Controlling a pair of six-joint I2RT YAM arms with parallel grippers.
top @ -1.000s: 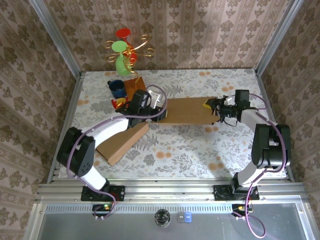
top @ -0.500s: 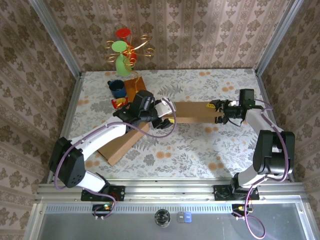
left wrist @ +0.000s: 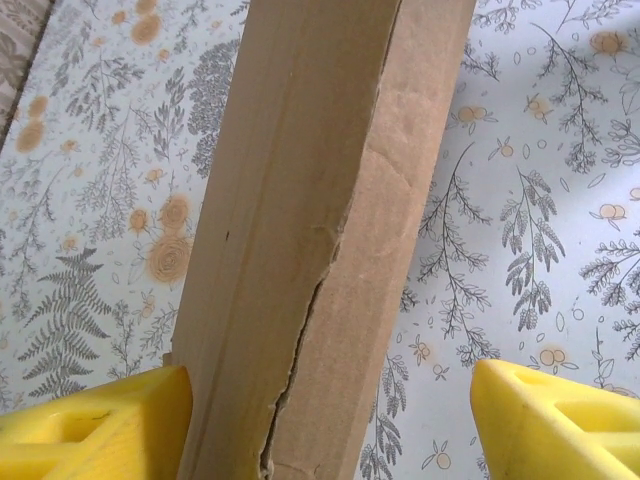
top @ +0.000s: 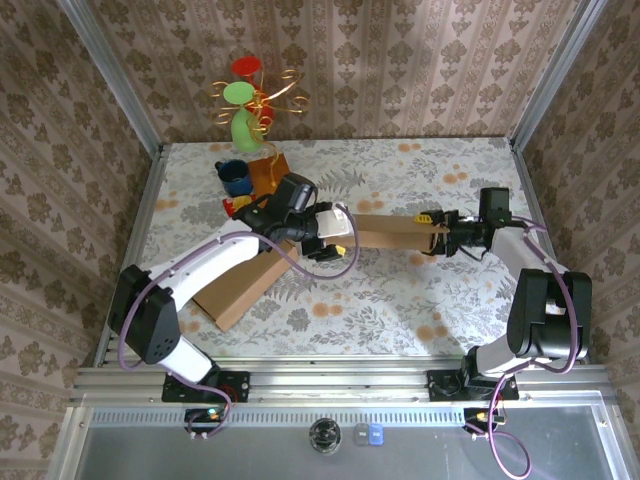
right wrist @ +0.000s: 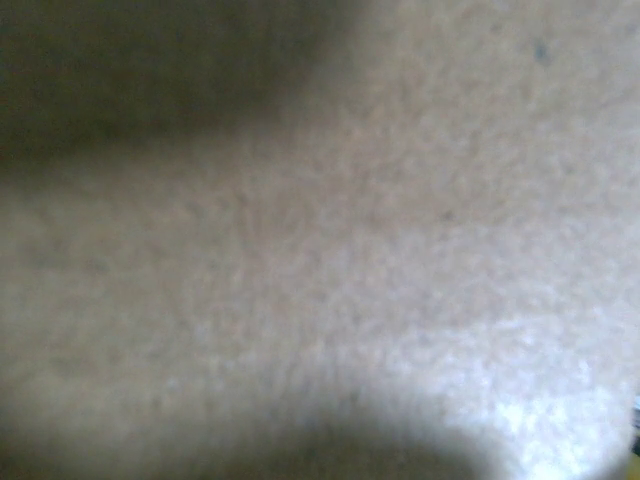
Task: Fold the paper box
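**Cardboard box spans both claws at mid-table**

The floral-patterned table carries a long brown cardboard box across its middle, running left to right between the arms. Another brown cardboard box lies slanted on the left side, partly under the left arm. The left gripper straddles the box's left end, its yellow fingers spread wide: one just beside the cardboard, the other well apart from it. The right gripper is clamped on the box's right end, and its wrist camera sees blurred cardboard up close. A small blue mug stands far left.
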